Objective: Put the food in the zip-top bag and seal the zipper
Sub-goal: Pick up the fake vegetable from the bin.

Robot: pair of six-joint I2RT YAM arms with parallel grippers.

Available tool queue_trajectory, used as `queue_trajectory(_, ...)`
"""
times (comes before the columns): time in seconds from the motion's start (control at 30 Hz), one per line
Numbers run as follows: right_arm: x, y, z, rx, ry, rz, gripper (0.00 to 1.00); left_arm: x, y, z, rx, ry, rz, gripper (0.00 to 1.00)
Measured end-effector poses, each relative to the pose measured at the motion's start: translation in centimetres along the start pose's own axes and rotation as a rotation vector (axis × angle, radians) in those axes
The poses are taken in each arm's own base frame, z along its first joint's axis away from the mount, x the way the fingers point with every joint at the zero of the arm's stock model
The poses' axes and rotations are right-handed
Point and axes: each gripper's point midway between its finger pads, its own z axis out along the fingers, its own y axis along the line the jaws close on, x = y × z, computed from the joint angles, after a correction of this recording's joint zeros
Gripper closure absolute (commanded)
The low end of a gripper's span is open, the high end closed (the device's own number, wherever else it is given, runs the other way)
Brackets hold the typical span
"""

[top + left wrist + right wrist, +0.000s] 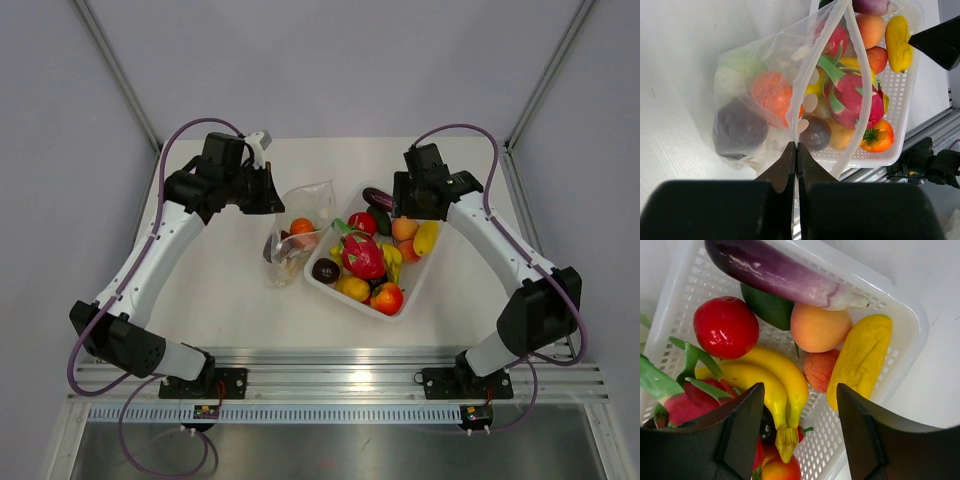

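Observation:
The see-through zip-top bag (297,238) lies left of the white tray, its mouth open. It holds an orange fruit (771,95), a dark purple fruit (739,129) and something green (742,65). My left gripper (796,146) is shut on the bag's mouth edge, beside the zipper strip (866,80), and shows at the bag's far end in the top view (275,195). My right gripper (800,387) is open and empty above the tray's bananas (775,372); it is over the tray's far side in the top view (408,210). The pink dragon fruit (362,255) lies in the tray.
The white tray (418,285) also holds an eggplant (775,272), a red apple (726,326), a peach (820,329), a long yellow piece (860,357), a green piece (770,307) and a tomato (877,137). The table's near edge meets a metal rail (340,365).

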Motion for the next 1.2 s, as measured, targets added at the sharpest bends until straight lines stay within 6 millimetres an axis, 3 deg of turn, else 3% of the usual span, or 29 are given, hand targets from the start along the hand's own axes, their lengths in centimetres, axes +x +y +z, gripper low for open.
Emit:
queue_trajectory(0.3, 1.6, -1.6, 3.2, 0.116, 0.072, -0.027, 0.31, 0.0, 0.0, 0.0, 0.0, 0.001, 0.0, 1.0)
queue_trajectory(0.63, 2.6, -2.3, 4.8, 0.16, 0.112, -0.068, 0.32, 0.0, 0.0, 0.0, 0.0, 0.0, 0.001, 1.0)
queue_trajectory(0.97, -1.1, -1.1, 6.6, 0.118, -0.035, -0.451, 0.38, 0.0, 0.0, 0.0, 0.001, 0.001, 0.001, 1.0)
queue_trajectory(1.2, 0.5, -1.6, 9.3, 0.104, -0.03, -0.693, 0.38, 0.0, 0.0, 0.0, 0.0, 0.001, 0.001, 1.0)
